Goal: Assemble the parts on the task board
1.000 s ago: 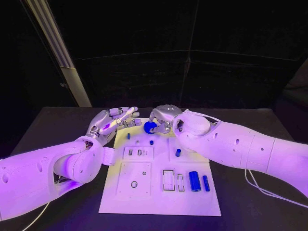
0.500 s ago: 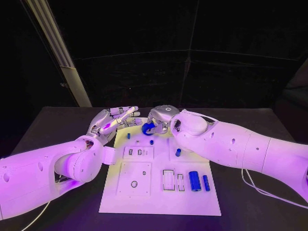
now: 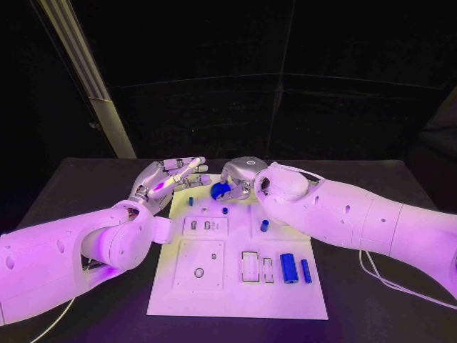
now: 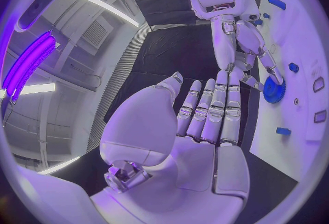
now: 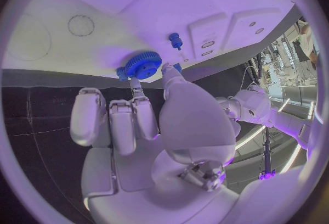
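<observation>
Right hand (image 3: 244, 174): a blue gear (image 3: 221, 190) is being pinched between its thumb and a fingertip (image 5: 137, 88), the remaining fingers being kept curled alongside; the gear is being held at the far edge of the task board (image 3: 239, 300), just in front of the fingertips, and whether it is touching the board cannot be told.

Left hand (image 3: 167, 177): nothing is being held; the fingers (image 4: 213, 108) are being kept straight and slightly apart, palm open, just beside the right hand and the gear, at the board's far left corner; its fingertips are being shown close to the right hand's fingers in the left wrist view, contact not determinable.

Task board: a white plate being kept flat on the black table (image 3: 84, 186), lying below and nearer the robot than both hands.

Parts on the board, listed outward from the right hand: a small blue peg (image 3: 224, 211) and a smaller blue piece (image 3: 191, 201), just below the gear; a short blue pin (image 3: 265, 226), under the right wrist; a thick blue cylinder (image 3: 288, 268) and a thin blue bar (image 3: 305, 271), being kept side by side well away from both hands, beside two rectangular recesses (image 3: 256, 267); an oval recess (image 3: 198, 273), to the right of the left forearm.
</observation>
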